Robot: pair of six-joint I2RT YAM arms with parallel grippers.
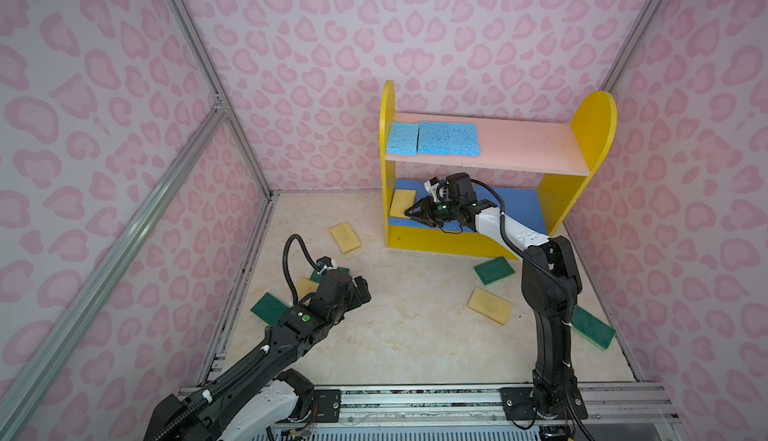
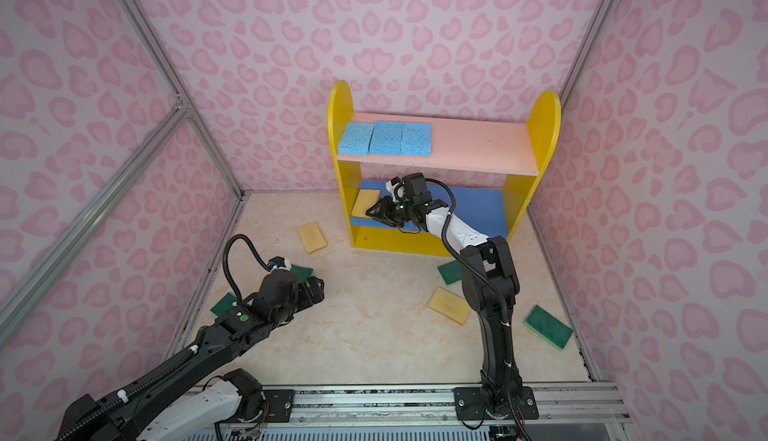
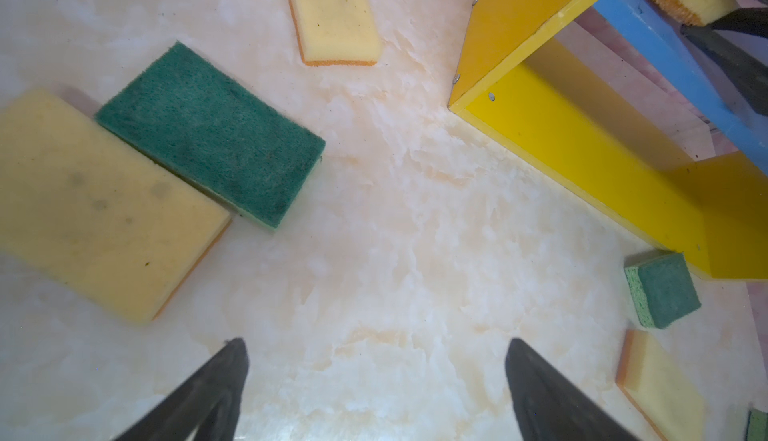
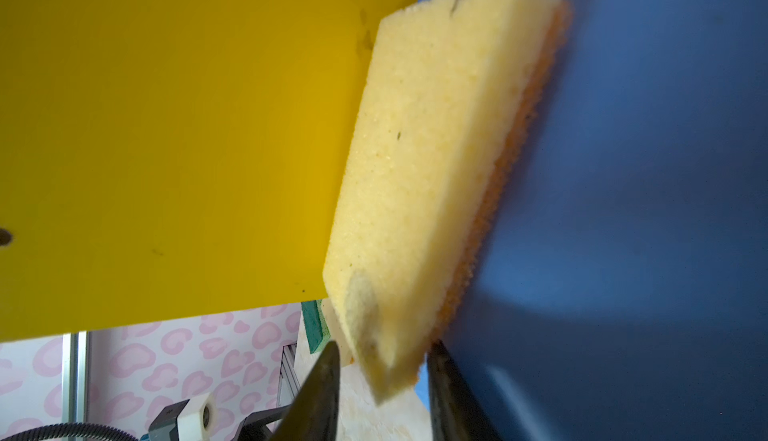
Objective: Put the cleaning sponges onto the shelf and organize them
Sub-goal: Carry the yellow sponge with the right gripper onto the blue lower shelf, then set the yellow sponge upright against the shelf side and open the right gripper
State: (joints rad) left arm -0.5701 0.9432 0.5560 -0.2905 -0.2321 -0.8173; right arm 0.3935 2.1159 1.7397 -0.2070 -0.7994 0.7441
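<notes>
The right jaws stand slightly parted astride the near end of a pale yellow sponge (image 4: 436, 168), which leans against the shelf's yellow side panel (image 4: 166, 127) on its blue middle board (image 4: 644, 168). The left jaws, spread wide, hover over bare counter (image 3: 395, 210). The sponge is probably light, squashy foam, so pinch it gently across its thickness.

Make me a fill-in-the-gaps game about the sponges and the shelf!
On the wooden shelf, the pink top board holds ___ porous light blue sponges.
The right hand is at a pale yellow sponge on the ___ middle board.
The left hand is wide ___ and holds nothing.
Missing: three; blue; open.
</notes>
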